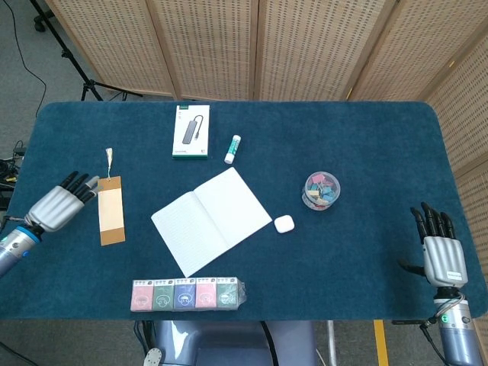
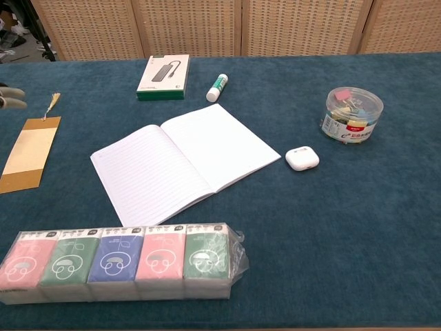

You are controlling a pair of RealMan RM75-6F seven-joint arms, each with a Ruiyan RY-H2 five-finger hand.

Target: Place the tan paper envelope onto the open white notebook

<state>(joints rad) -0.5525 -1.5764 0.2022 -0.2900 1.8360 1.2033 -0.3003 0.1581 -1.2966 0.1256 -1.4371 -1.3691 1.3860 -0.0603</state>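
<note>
Head view: the flat tan paper envelope [image 1: 111,215] lies on the blue cloth-covered table [image 1: 366,152], well left of the open white lined notebook [image 1: 211,220]. Its long axis runs toward and away from the robot, with the tasselled end at the far side. The left hand [image 1: 61,203] sits just beside the envelope's left edge, fingers extended, holding nothing. The right hand [image 1: 438,248] hovers above the table's near right corner, fingers straight and apart, holding nothing.

Chest view: the envelope [image 2: 30,152] leans slightly, tassel end farthest away. Only the left hand's fingertips [image 2: 9,97] show, beyond that end. The notebook [image 2: 180,161] lies open, nothing on it.
</note>
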